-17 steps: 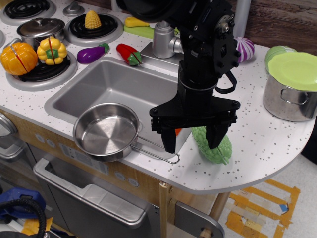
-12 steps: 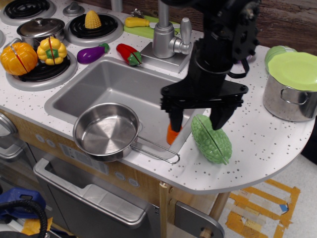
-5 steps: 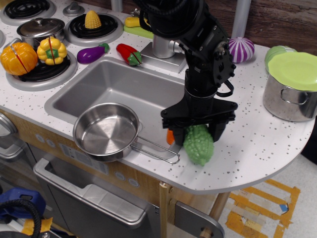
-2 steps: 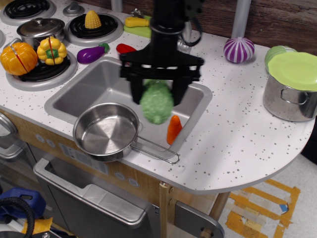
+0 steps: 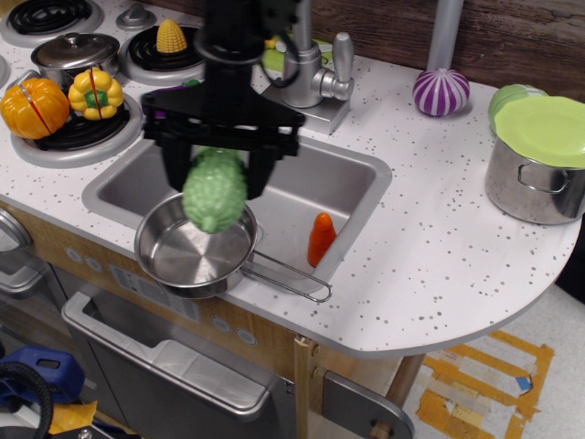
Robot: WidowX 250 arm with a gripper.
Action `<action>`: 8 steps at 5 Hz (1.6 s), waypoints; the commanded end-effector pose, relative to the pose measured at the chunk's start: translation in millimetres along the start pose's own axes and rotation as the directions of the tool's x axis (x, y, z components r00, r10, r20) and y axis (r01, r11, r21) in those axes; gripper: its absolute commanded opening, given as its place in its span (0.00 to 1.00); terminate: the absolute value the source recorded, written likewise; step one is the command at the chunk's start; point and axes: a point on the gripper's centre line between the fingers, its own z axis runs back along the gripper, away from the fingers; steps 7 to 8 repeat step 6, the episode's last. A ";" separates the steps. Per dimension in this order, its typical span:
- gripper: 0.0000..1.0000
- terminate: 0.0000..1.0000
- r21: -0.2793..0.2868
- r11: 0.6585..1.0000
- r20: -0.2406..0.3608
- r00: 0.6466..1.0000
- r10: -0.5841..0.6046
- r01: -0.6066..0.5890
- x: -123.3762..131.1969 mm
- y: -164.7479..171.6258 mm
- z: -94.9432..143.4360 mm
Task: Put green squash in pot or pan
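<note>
Gripper (image 5: 218, 176) clenched around green squash (image 5: 215, 189), hanging above pan (image 5: 196, 244); carrot (image 5: 321, 239) off to side.

The arm is matt black throughout, a thick round column that widens into a flat crossbar. From the bar's ends two short, blocky fingers (image 5: 175, 170) hang down, squared at the tips; together they form the claw (image 5: 215, 178). Some screws or markings can be made out on the dark surfaces.

Squash (image 5: 215, 190) in tool (image 5: 218, 178) above pan (image 5: 195, 245); carrot (image 5: 321, 240) right.
</note>
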 end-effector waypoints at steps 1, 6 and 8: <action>0.00 0.00 -0.058 0.998 0.048 0.999 -0.023 0.026 12.1 15.6 -17.3; 1.00 1.00 -0.157 0.986 0.080 0.996 -0.040 0.053 19.9 14.9 -53.6; 1.00 1.00 -0.157 0.986 0.080 0.996 -0.040 0.053 19.9 14.9 -53.6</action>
